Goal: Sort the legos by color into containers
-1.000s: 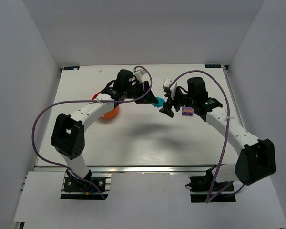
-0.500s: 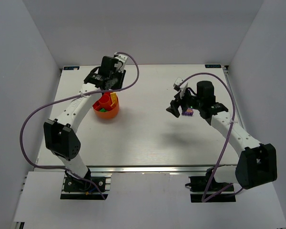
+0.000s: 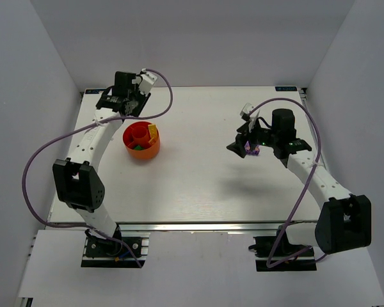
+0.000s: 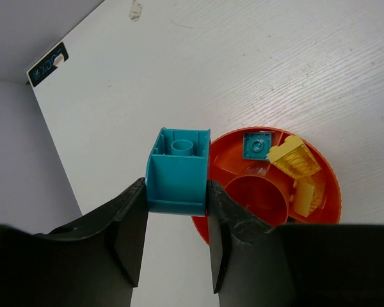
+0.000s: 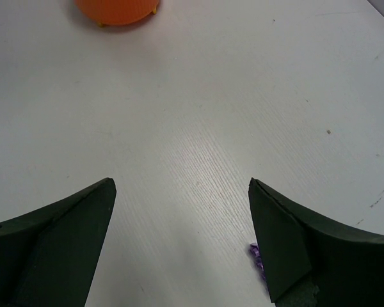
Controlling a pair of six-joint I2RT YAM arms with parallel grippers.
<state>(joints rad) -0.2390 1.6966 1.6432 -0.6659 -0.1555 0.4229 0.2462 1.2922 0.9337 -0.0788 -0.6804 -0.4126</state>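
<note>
1. Our left fingers (image 4: 177, 192) are clamped on a cyan brick (image 4: 178, 167). The orange bowl (image 4: 256, 195) sits below them, off their right finger, so we judge the drop needs a shift that way.
2. Our right fingers (image 5: 181, 182) gape wide and empty. A purple brick (image 5: 256, 256) lies on the counter (image 5: 198, 96) beside their right finger, nearest this arm.
</note>
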